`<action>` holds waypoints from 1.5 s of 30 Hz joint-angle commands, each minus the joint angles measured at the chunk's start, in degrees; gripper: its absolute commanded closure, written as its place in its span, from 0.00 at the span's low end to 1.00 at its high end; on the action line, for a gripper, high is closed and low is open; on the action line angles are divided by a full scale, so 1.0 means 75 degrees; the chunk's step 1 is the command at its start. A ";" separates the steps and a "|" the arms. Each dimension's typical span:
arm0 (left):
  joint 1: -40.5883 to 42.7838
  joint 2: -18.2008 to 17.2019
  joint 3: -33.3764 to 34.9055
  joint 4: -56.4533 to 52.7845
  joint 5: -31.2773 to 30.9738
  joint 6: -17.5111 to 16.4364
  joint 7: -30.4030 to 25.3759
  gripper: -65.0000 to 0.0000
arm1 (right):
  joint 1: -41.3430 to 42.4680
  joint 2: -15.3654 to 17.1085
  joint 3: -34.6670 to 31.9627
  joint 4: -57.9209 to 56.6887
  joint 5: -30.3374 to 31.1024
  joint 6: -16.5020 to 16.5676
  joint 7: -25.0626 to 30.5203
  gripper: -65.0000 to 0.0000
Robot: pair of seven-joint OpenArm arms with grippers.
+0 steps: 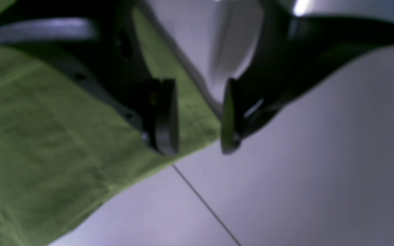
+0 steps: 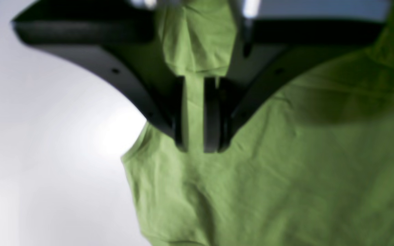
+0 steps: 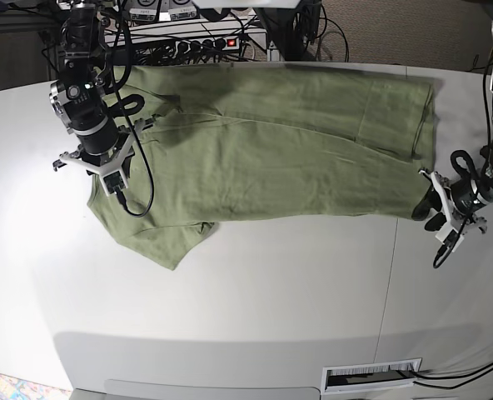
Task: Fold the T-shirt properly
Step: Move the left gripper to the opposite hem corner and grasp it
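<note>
The olive-green T-shirt (image 3: 263, 150) lies spread across the white table (image 3: 255, 308), with a sleeve (image 3: 167, 246) sticking out at its lower left. My left gripper (image 3: 430, 215) hangs at the shirt's right corner. In the left wrist view this gripper (image 1: 198, 143) stands partly open, and the shirt's corner (image 1: 63, 136) lies loose under and beside the left finger. My right gripper (image 3: 107, 179) is over the shirt's left edge. Seen from the wrist, the right gripper (image 2: 196, 147) has its jaws slightly parted, with a strip of the T-shirt (image 2: 268, 177) showing in the narrow gap.
Cables and a power strip (image 3: 209, 40) crowd the table's back edge behind the shirt. A thin seam (image 3: 388, 275) runs across the tabletop on the right. A vent-like slot (image 3: 371, 375) sits at the front edge. Bare table lies in front of the shirt.
</note>
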 commanded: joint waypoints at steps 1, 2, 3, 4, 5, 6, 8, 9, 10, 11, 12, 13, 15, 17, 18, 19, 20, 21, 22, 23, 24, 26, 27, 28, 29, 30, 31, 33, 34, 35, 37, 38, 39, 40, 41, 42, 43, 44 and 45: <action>-0.0236 -0.0082 -0.0064 -0.0023 -0.0108 -0.0079 -0.0163 0.65 | 0.0085 0.0070 0.0041 0.0140 0.0012 -0.0041 0.0166 0.86; -0.0297 -0.0015 -0.0064 -0.0146 -0.0108 -0.0093 -0.0154 0.65 | 0.0085 0.0070 0.0041 0.0137 0.0009 -0.0041 0.0163 0.86; -0.0329 0.0038 -0.0064 -0.0251 -0.0105 -0.0090 -0.0157 0.65 | 0.0082 0.0070 0.0041 0.0137 0.0012 -0.0041 0.0163 0.86; -0.0350 0.0082 -0.0064 -0.0323 -0.0102 -0.0090 -0.0154 0.65 | 0.0082 0.0070 0.0041 0.0134 0.0009 -0.0038 0.0149 0.86; -0.0364 0.0125 -0.0064 -0.0382 -0.0073 -0.0099 -0.0140 0.65 | 0.0082 0.0070 0.0041 0.0134 0.0009 -0.0038 0.0137 0.86; -0.0367 0.0149 -0.0064 -0.0428 -0.0050 -0.0093 -0.0137 0.65 | 0.0082 0.0070 0.0041 0.0134 0.0009 -0.0041 0.0143 0.86; -0.0364 0.0163 -0.0064 -0.0443 0.0096 -0.0090 -0.0140 0.65 | 0.0082 0.0070 0.0041 0.0134 0.0009 -0.0038 0.0137 0.86; -0.0385 0.0154 -0.0064 -0.0443 0.0245 -0.0085 -0.0152 0.65 | 0.0082 0.0070 0.0041 0.0134 0.0009 -0.0041 0.0137 0.86; -0.0428 0.0152 -0.0064 -0.0443 0.0446 -0.0082 -0.0149 0.65 | 0.0085 0.0070 0.0041 0.0134 0.0009 -0.0041 0.0137 0.86; -0.0458 0.0143 -0.0064 -0.0443 0.0653 -0.0047 -0.0169 0.65 | 0.0082 0.0070 0.0041 0.0134 0.0009 -0.0041 0.0140 0.86; -0.0522 0.0143 -0.0064 -0.0443 0.0764 -0.0026 -0.0172 0.65 | 0.0082 0.0073 0.0041 0.0134 0.0009 -0.0038 0.0137 0.86; -0.0565 0.0140 -0.0064 -0.0455 0.0813 -0.0026 -0.0169 0.65 | 0.0082 0.0070 0.0041 0.0134 0.0012 -0.0041 0.0140 0.86; -0.0627 0.0149 -0.0064 -0.0455 0.0819 -0.0029 -0.0175 0.65 | 0.0082 0.0070 0.0041 0.0134 0.0012 -0.0038 0.0137 0.86; -0.0641 0.0146 -0.0064 -0.0455 0.0822 0.0070 -0.0175 0.65 | 0.0082 0.0070 0.0041 0.0134 0.0012 -0.0041 0.0134 0.86; -0.0638 0.0146 -0.0064 -0.0455 0.0833 0.0207 -0.0172 0.65 | 0.0082 0.0073 0.0041 0.0134 0.0009 -0.0041 0.0134 0.86; -0.0638 0.0146 -0.0064 -0.0458 0.0909 0.0265 -0.0169 0.65 | 0.0082 0.0073 0.0041 0.0134 0.0012 -0.0041 0.0134 0.86; -0.0638 0.0146 -0.0064 -0.0475 0.0979 0.0256 -0.0169 0.65 | 0.0082 0.0073 0.0041 0.0134 0.0009 -0.0041 0.0134 0.86; -0.0638 0.0149 -0.0064 -0.0510 0.0991 0.0254 -0.0169 0.65 | 0.0082 0.0070 0.0041 0.0134 0.0009 -0.0038 0.0134 0.86; -0.0638 0.0149 -0.0064 -0.0565 0.0988 0.0251 -0.0169 0.65 | 0.0082 0.0073 0.0041 0.0134 0.0012 -0.0038 0.0137 0.86; -0.0638 0.0152 -0.0064 -0.0644 0.0988 0.0251 -0.0172 0.65 | 0.0082 0.0073 0.0041 0.0134 0.0009 -0.0038 0.0134 0.86; -0.0641 0.0166 -0.0064 -0.0755 0.0988 0.0251 -0.0175 0.64 | 0.0082 0.0073 0.0041 0.0134 0.0009 -0.0038 0.0137 0.86; -0.0659 0.0187 -0.0064 -0.1040 0.0988 0.0105 -0.0256 0.64 | 0.0082 0.0073 0.0041 0.0134 0.0009 -0.0038 0.0134 0.86; -0.0664 0.0192 -0.0064 -0.1215 0.0956 0.0009 -0.0262 0.64 | 0.0085 0.0073 0.0041 0.0134 0.0012 -0.0038 0.0140 0.86; -0.0685 0.0207 -0.0064 -0.1387 0.0935 -0.0093 -0.0283 0.63 | 0.0085 0.0073 0.0041 0.0134 0.0012 -0.0041 0.0137 0.86; -0.0682 0.0207 -0.0064 -0.1545 0.0874 -0.0096 -0.0283 0.63 | 0.0082 0.0073 0.0041 0.0134 0.0012 -0.0041 0.0137 0.86; -0.0682 0.0207 -0.0064 -0.1667 0.0755 -0.0166 -0.0283 0.63 | 0.0085 0.0073 0.0041 0.0134 0.0012 -0.0041 0.0137 0.86; -0.0682 0.0204 -0.0064 -0.1781 0.0592 -0.0326 -0.0283 0.64 | 0.0085 0.0073 0.0041 0.0134 0.0012 -0.0041 0.0140 0.86; -0.0679 0.0207 -0.0064 -0.1897 0.0149 -0.0611 -0.0277 0.64 | 0.0082 0.0073 0.0041 0.0134 0.0012 -0.0038 0.0140 0.86; -0.0679 0.0207 -0.0064 -0.1906 -0.0085 -0.0611 -0.0268 0.64 | 0.0082 0.0070 0.0041 0.0134 0.0012 -0.0038 0.0140 0.86; -0.0682 0.0207 -0.0064 -0.1903 -0.0303 -0.0611 -0.0245 0.64 | 0.0082 0.0073 0.0041 0.0134 0.0012 -0.0038 0.0140 0.86; -0.0685 0.0207 -0.0064 -0.1897 -0.0635 -0.0611 -0.0213 0.64 | 0.0082 0.0070 0.0041 0.0134 0.0012 -0.0038 0.0134 0.86; -0.0682 0.0207 -0.0064 -0.1897 -0.0691 -0.0611 -0.0198 0.64 | 0.0082 0.0070 0.0041 0.0134 0.0012 -0.0038 0.0128 0.86; -0.0682 0.0207 -0.0064 -0.1894 -0.0705 -0.0611 -0.0189 0.64 | 0.0082 0.0070 0.0041 0.0134 0.0012 -0.0038 0.0128 0.86; -0.0682 0.0207 -0.0064 -0.1897 -0.0705 -0.0611 -0.0192 0.64 | 0.0082 0.0070 0.0041 0.0134 0.0012 -0.0038 0.0131 0.86; -0.0682 0.0207 -0.0064 -0.1897 -0.0705 -0.0611 -0.0198 0.64 | 0.0085 0.0070 0.0041 0.0134 0.0012 -0.0041 0.0134 0.86; -0.0682 0.0207 -0.0064 -0.1886 -0.0708 -0.0611 -0.0204 0.66 | 0.0082 0.0070 0.0041 0.0134 0.0012 -0.0038 0.0137 0.86; -0.0682 0.0207 -0.0064 -0.1862 -0.0708 -0.0611 -0.0224 0.71 | 0.0085 0.0070 0.0041 0.0134 0.0012 -0.0041 0.0140 0.86; -0.0682 0.0207 -0.0064 -0.1830 -0.0711 -0.0611 -0.0227 0.77 | 0.0085 0.0070 0.0041 0.0134 0.0012 -0.0041 0.0149 0.86; -0.0682 0.0207 -0.0064 -0.1789 -0.0711 -0.0611 -0.0227 0.84 | 0.0085 0.0070 0.0041 0.0134 0.0012 -0.0041 0.0163 0.86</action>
